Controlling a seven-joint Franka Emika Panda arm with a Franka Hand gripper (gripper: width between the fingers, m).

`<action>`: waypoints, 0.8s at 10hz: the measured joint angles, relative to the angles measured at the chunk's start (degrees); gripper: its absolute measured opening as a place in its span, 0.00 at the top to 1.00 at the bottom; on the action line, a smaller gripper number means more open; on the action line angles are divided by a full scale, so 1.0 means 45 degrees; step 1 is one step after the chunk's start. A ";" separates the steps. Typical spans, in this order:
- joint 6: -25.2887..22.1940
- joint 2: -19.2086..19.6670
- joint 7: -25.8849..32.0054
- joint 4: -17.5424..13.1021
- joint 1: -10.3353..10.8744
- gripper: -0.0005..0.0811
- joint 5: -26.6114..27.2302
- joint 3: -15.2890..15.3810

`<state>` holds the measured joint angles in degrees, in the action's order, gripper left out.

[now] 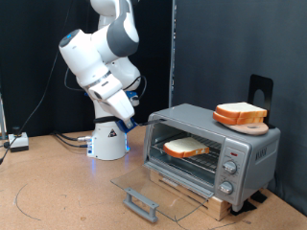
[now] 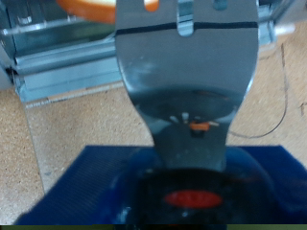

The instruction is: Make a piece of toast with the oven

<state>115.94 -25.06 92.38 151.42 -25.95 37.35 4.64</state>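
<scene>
The silver-grey oven (image 1: 245,153) stands at the exterior view's right with its glass drop door (image 1: 163,184) folded down flat. The piece of toast (image 1: 185,147) lies on the wire rack inside. My gripper (image 1: 131,121) hangs beside the oven's open front, towards the exterior view's left, apart from the toast. In the wrist view a grey metal spatula held in the gripper (image 2: 184,19) fills the middle. A blurred part of the oven (image 2: 58,57) lies behind it.
Like bread slices (image 1: 240,113) lie stacked with a round wooden board (image 1: 251,126) on the oven's top. The oven sits on a wooden block (image 1: 216,196). The arm's blue-lit base (image 1: 107,144) stands to the exterior view's left, with cables (image 1: 19,142) beyond. A black stand (image 1: 261,91) rises behind the oven.
</scene>
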 joint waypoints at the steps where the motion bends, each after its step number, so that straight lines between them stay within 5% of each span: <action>1: -0.0293 -0.0390 -0.0216 -0.0102 -0.0002 0.51 -0.0003 0.0025; 4: -0.0346 -0.0928 -0.0613 -0.0087 -0.0020 0.51 -0.0140 0.0203; 8: -0.3582 -0.1115 -0.0135 -0.0100 0.0938 0.51 0.2017 0.0071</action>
<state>99.82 -30.08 91.77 150.97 -21.73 46.42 4.96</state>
